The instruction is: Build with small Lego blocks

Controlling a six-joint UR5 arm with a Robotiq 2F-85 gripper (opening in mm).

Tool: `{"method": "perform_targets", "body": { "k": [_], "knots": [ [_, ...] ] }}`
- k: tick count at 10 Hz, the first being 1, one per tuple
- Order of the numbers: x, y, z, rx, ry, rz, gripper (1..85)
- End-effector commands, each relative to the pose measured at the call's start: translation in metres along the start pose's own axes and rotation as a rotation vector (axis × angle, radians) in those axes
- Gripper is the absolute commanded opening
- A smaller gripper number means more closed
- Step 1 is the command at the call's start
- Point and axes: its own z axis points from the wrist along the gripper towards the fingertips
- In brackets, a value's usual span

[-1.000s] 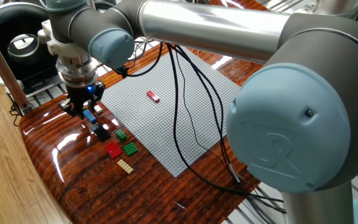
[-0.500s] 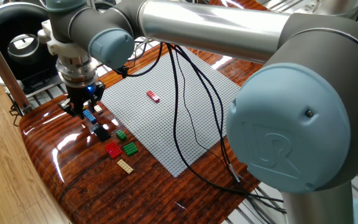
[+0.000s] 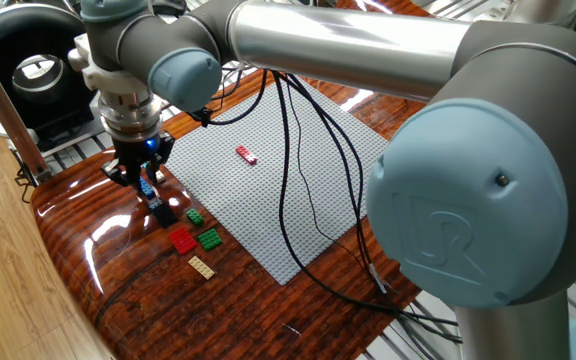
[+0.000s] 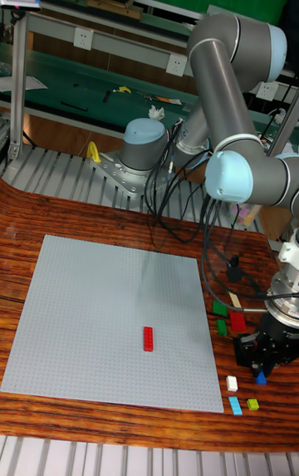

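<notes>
My gripper (image 3: 142,182) (image 4: 264,366) stands low over the wooden table at the left edge of the grey baseplate (image 3: 298,200). Its fingers are open on either side of a small blue brick (image 3: 146,186) (image 4: 261,377); I cannot see them pressing it. More small Lego blocks lie loose nearby: two green (image 3: 195,216) (image 3: 209,238), a red one (image 3: 182,241) and a tan one (image 3: 201,267). The tall fixed view also shows white (image 4: 232,383), cyan (image 4: 236,404) and yellow-green (image 4: 252,404) pieces. One red brick (image 3: 246,154) (image 4: 148,338) sits on the baseplate.
Black cables (image 3: 298,170) hang from the arm across the baseplate. A black round device (image 3: 28,70) stands behind the table's left corner. The table's curved edge (image 3: 63,250) runs close to the loose blocks.
The gripper has hardly moved, and its fingers still straddle the blue brick. The bricks have not moved.
</notes>
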Motion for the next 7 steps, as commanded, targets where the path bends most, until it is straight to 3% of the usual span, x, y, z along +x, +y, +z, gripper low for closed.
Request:
{"method": "perform_targets", "body": {
  "k": [1,3,4,5,7],
  "knots": [
    [-0.009,0.014,-0.009,-0.045,-0.041,0.002,1.3],
    [-0.013,-0.005,-0.009,0.029,-0.054,0.04,1.3],
    [-0.009,-0.008,-0.009,0.04,-0.042,0.025,1.3],
    [-0.006,-0.008,-0.009,0.04,-0.029,0.005,1.3],
    [0.008,-0.048,-0.023,0.023,0.006,-0.065,1.3]
  ]
}}
